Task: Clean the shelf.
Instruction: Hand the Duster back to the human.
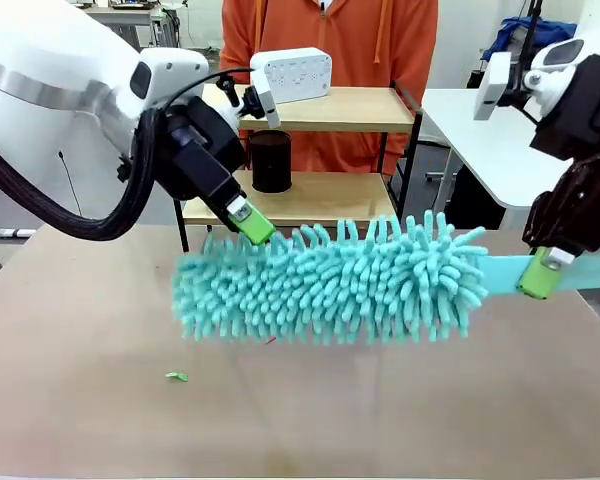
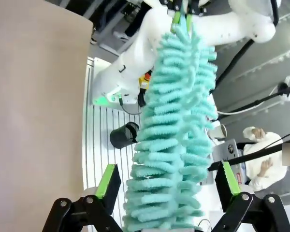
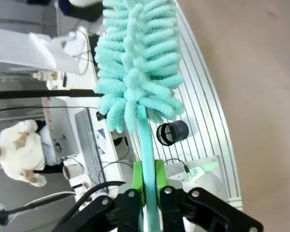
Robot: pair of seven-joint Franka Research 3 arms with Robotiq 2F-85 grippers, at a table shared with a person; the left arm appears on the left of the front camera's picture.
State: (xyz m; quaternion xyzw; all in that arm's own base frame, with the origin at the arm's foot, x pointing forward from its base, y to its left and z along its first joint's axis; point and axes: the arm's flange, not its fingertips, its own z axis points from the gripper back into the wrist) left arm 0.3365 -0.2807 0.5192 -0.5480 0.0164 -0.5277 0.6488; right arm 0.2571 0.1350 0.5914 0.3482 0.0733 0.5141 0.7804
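Shelf (image 1: 360,108) stands at the far side of the desk (image 1: 280,420). Right hand (image 1: 537,272) grips the teal duster (image 1: 330,280) by its handle (image 1: 590,272); left hand (image 2: 169,181) is spread loose around its left end.

duster (image 1: 330,280) crosswise above table (image 1: 280,430), shelf (image 1: 350,108) behind it, cup (image 1: 271,160) on lower board, person (image 1: 330,40) behind shelf, scrap (image 1: 177,376) on table before duster

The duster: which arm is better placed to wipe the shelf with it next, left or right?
Right, probably. The right claw is shut on the duster by its handle and can carry it to the shelf. The left claw stands open around the tip, gripping nothing.
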